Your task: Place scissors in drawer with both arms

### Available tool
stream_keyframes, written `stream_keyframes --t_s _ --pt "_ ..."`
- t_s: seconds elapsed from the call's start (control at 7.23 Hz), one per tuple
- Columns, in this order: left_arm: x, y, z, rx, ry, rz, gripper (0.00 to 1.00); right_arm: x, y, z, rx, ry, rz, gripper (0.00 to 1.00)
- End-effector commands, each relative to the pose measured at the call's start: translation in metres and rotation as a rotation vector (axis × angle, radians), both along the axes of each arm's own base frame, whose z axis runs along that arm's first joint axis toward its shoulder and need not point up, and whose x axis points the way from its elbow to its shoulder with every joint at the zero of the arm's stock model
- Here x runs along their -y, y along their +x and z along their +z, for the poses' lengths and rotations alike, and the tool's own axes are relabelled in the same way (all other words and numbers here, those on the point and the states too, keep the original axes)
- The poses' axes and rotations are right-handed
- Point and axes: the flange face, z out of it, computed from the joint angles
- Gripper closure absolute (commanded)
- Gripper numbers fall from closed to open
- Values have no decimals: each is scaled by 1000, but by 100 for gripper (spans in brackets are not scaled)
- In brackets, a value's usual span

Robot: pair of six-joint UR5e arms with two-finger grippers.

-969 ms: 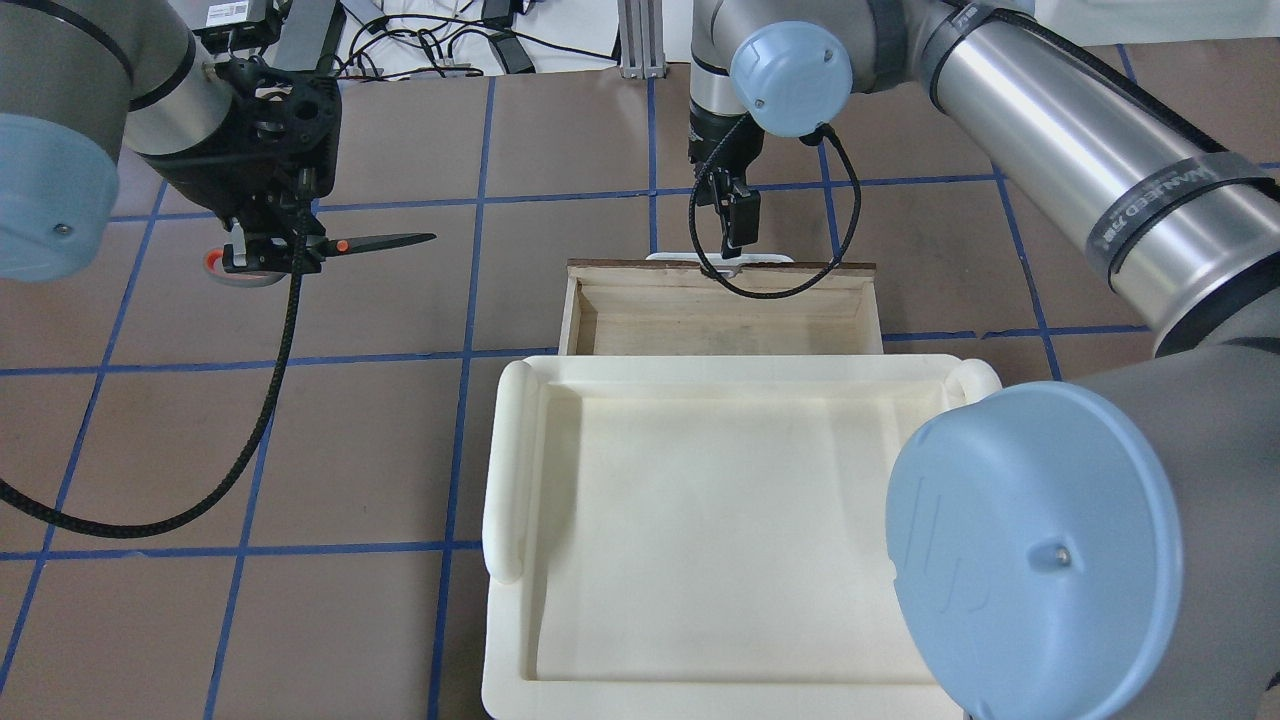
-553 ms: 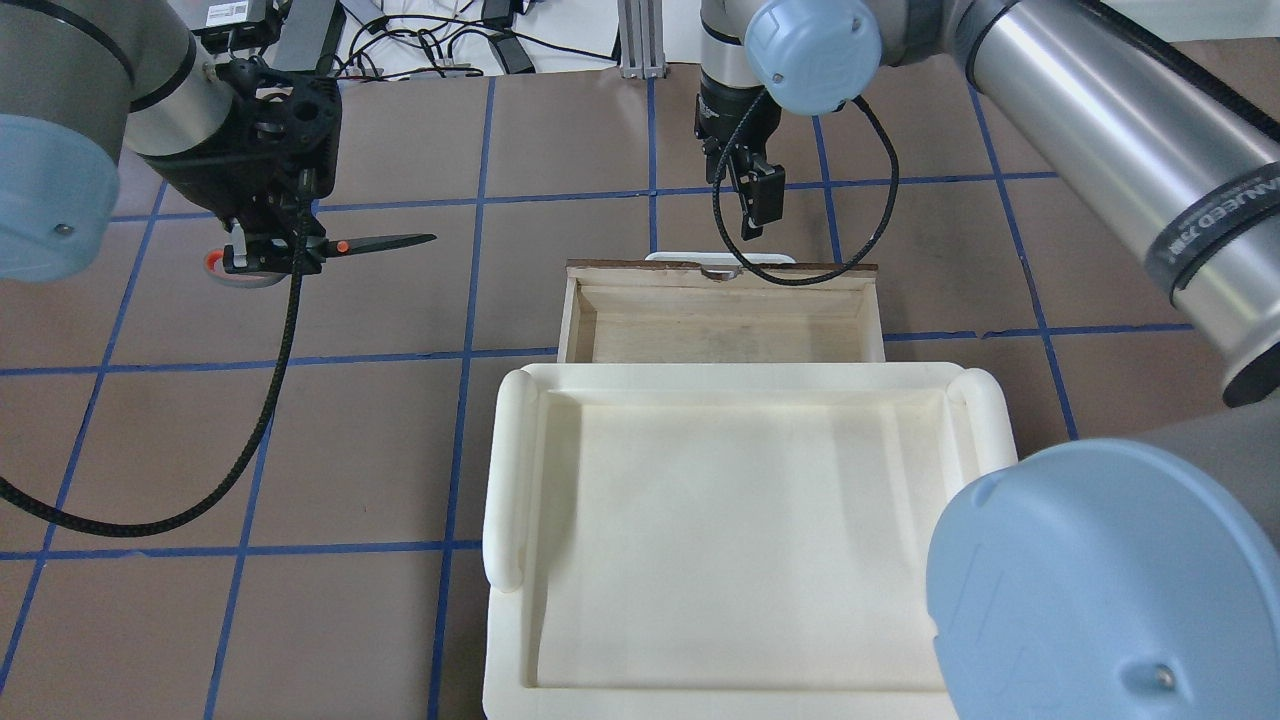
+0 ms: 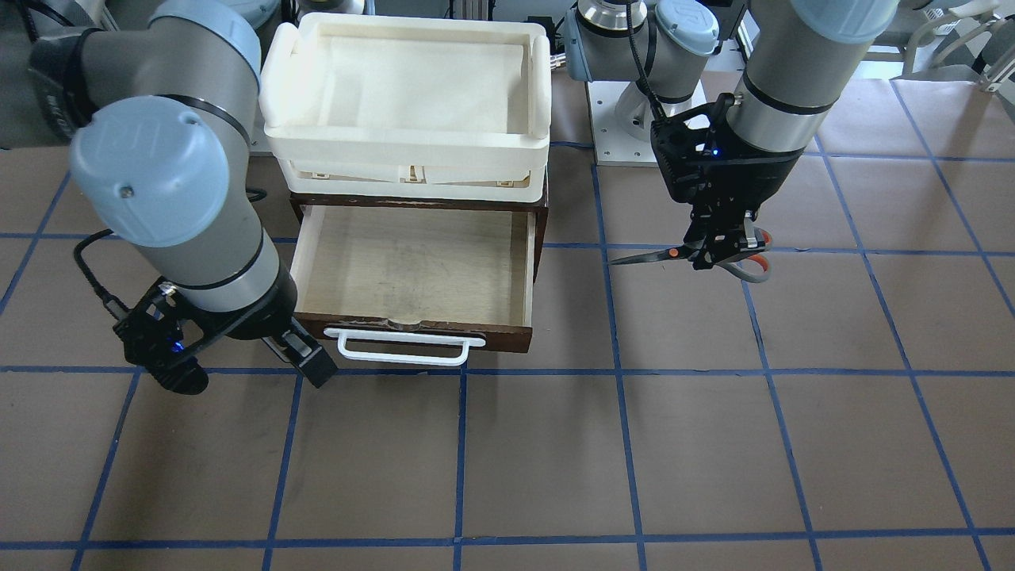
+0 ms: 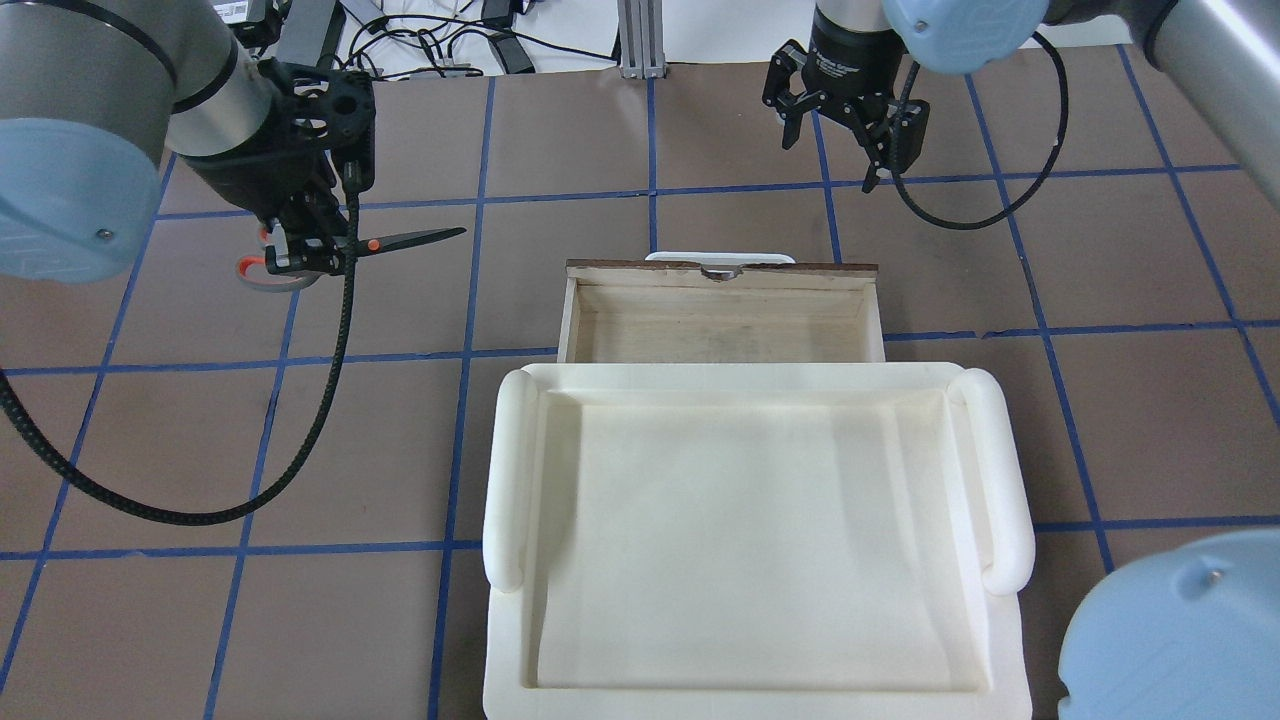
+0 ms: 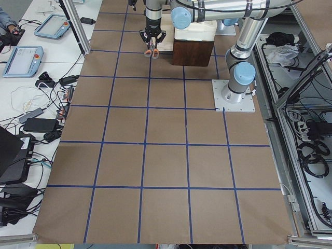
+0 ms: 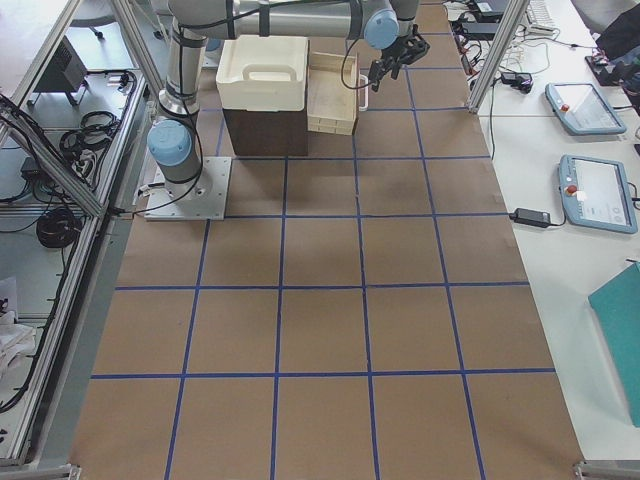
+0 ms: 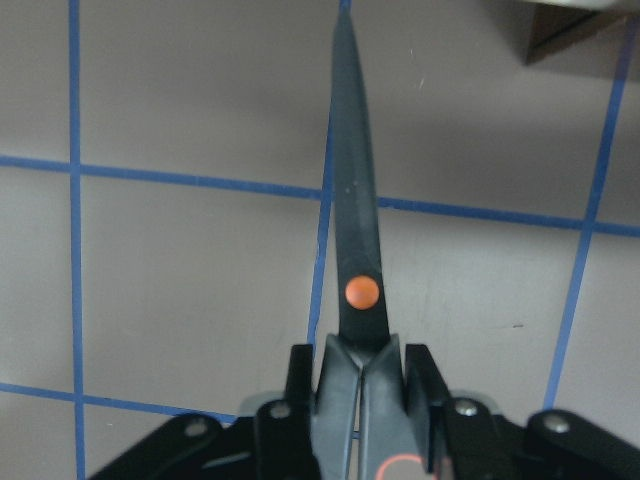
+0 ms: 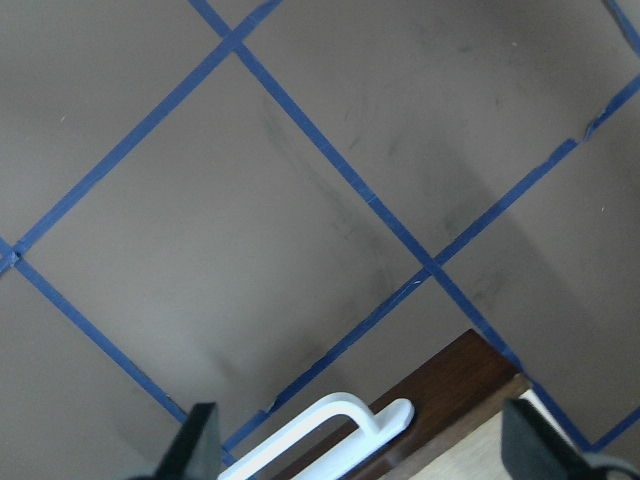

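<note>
Has the drawer (image 3: 412, 262) standing open and bare inside, so counts the opening step as done. Pinches the scissors (image 4: 400, 241) by the handles in the jaws of the left gripper (image 4: 300, 255), blades level, apparently lifted clear of the tabletop, aimed toward the drawer yet well apart from it. Shows the right gripper (image 4: 828, 160) with jaws spread on nothing, off the white bar handle (image 3: 403, 347). Leaves, judging by this, the carry over the drawer, the release and probably the closing.

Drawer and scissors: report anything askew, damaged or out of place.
Nothing serious. The drawer sits open and square, though its front's top edge has a small notch mid-span, perhaps a chip. The scissors are closed, held level in the left gripper.
</note>
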Motion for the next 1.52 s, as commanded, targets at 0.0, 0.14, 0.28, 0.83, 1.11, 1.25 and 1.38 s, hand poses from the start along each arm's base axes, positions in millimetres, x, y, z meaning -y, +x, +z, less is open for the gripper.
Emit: stream_keyframes --t_s 0.0,0.14,0.28,0.83,1.11,1.25,1.38 --pt "-9 -71 2 -19 -41 21 100 -15 -35 8 -78 4 73 0" --pt "-20 -113 -4 -19 -32 -32 100 -23 -34 26 -77 -18 187 0" --pt "-22 -142 -12 -31 -40 -29 100 -32 -35 44 -74 -41 326 0" --pt "-18 -231 -50 -56 -43 -25 100 -48 -22 80 59 -143 557 0" --pt "-29 -273 -83 -44 1 28 100 -48 -21 79 80 -147 556 0" --pt "-35 -279 -84 -42 8 16 100 -44 -33 79 83 -149 548 0" --pt "-37 -281 -90 -36 22 14 100 -40 -58 79 82 -146 551 0"
